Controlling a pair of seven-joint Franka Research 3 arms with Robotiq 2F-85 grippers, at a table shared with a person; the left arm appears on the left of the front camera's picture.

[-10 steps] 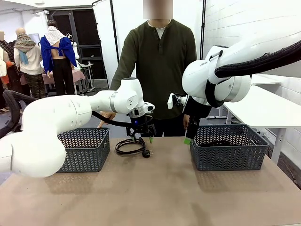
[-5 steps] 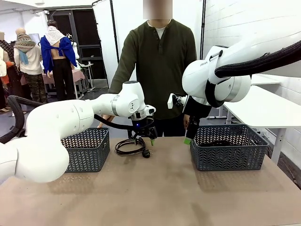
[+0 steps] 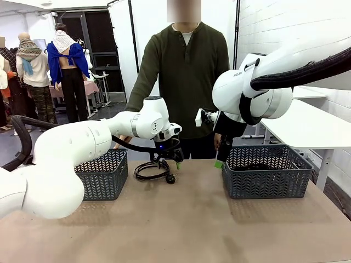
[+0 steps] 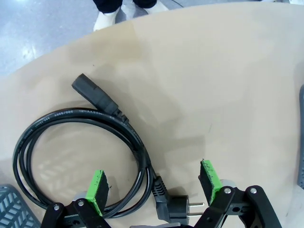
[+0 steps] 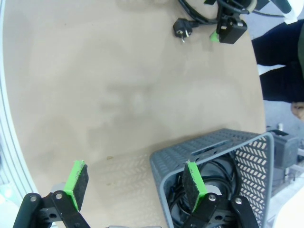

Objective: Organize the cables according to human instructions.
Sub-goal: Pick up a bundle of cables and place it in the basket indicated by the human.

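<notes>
Open-jawed and holding nothing, the left gripper (image 3: 169, 161) hangs just above a coiled black cable (image 3: 152, 170) lying flat on the brown table (image 3: 181, 224), a little left of the middle and toward the far edge where a person (image 3: 184, 82) in a green shirt stands. From the left wrist, its green pads (image 4: 98, 188) stand either side of the loop's edge, where a round mains plug (image 4: 173, 208) sits with its prongs pointing sideways toward one pad; the cable's other, block-shaped plug (image 4: 95, 96) lies on the opposite side of the coil, angled outward toward the table's rim. Left of the cable stands a grey basket (image 3: 101, 173). On the right, the right gripper (image 3: 222, 153) hovers with fingers spread wide and empty at the near left corner of a second grey basket (image 3: 267, 171), one pad over the basket and the other over bare table; more black cables (image 5: 209, 178) lie coiled inside.
</notes>
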